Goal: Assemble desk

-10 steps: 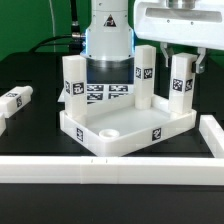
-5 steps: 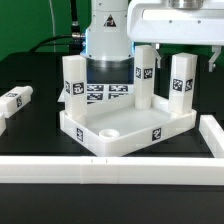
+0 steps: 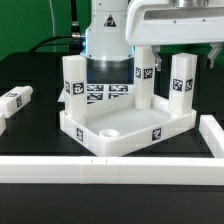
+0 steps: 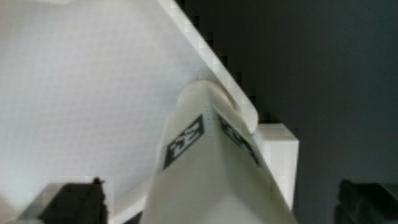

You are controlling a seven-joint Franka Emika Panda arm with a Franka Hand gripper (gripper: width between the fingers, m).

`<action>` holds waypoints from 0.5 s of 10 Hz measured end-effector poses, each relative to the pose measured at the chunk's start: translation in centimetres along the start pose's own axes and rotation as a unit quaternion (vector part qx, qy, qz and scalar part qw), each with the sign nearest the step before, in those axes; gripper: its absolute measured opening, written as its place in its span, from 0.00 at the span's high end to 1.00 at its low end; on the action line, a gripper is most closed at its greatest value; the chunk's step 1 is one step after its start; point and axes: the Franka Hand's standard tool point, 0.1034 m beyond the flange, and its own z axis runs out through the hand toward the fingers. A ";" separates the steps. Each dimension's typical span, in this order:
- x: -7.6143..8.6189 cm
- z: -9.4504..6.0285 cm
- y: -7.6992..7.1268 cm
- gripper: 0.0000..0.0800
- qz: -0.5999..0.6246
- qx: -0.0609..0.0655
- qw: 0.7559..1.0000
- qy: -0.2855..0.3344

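The white desk top (image 3: pixel 160 133) lies upside down in the middle of the exterior view. Three tagged white legs stand in its corner sockets: one on the left (image 3: pixel 73 80), one at the back (image 3: pixel 144 75) and one on the right (image 3: pixel 181 85). The front socket (image 3: pixel 108 130) is empty. A fourth leg (image 3: pixel 17 99) lies on the table at the exterior view's left. My gripper (image 3: pixel 182 42) hangs just above the right leg. In the wrist view that leg (image 4: pixel 214 150) stands between my gripper's (image 4: pixel 222 205) dark fingers (image 4: pixel 79 202), which are spread wide and do not touch it.
The marker board (image 3: pixel 105 93) lies behind the desk top, in front of the robot base (image 3: pixel 108 40). A long white border bar (image 3: pixel 100 168) runs along the front. Another (image 3: pixel 213 130) stands at the exterior view's right.
My gripper has opened around the top of the right leg, and its fingers still flank the leg. The legs and desk top have not moved.
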 end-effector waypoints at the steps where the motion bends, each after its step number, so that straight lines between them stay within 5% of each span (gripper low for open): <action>1: 0.1 -0.1 0.1 0.19 -0.063 -0.007 0.998 0.000; 5: 0.0 0.0 0.2 0.19 -0.219 -0.018 0.976 -0.003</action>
